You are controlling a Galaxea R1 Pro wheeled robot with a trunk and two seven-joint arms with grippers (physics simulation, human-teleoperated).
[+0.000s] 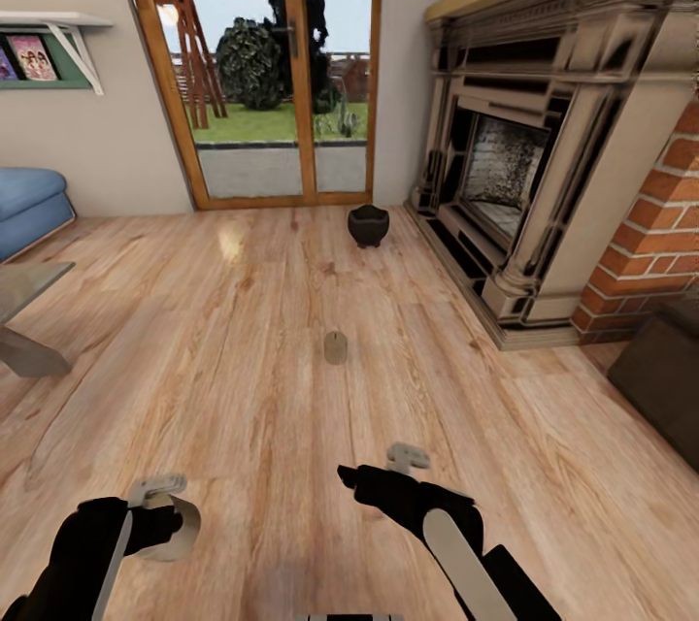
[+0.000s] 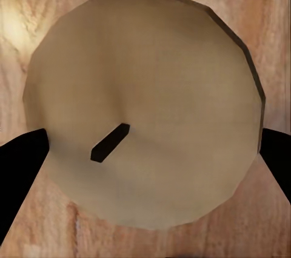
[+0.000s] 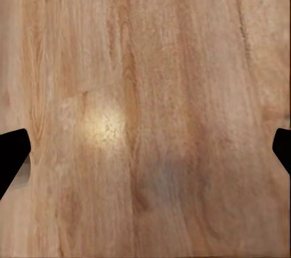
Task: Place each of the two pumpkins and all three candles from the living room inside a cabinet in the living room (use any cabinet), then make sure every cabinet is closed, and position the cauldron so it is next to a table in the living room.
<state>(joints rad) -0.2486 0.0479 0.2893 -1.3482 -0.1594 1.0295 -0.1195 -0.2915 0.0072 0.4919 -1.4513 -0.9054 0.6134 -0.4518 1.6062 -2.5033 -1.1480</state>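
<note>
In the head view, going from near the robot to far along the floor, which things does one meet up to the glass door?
Left gripper holding a candle → second candle on the floor → cauldron → glass door.

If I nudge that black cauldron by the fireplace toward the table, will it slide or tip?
The cauldron looks squat, with a bulging belly and wide mouth, so it probably resists tipping. It stands on smooth wooden floor, so a low push likely slides it. A rounded underside might make it rock or veer.

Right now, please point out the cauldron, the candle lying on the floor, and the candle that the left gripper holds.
cauldron (image 1: 369, 225), head view, on its black belly.
candle on the floor (image 1: 335, 346), head view, on its beige side.
held candle (image 2: 145, 88), left wrist view, on its round top face above the wick.
</note>
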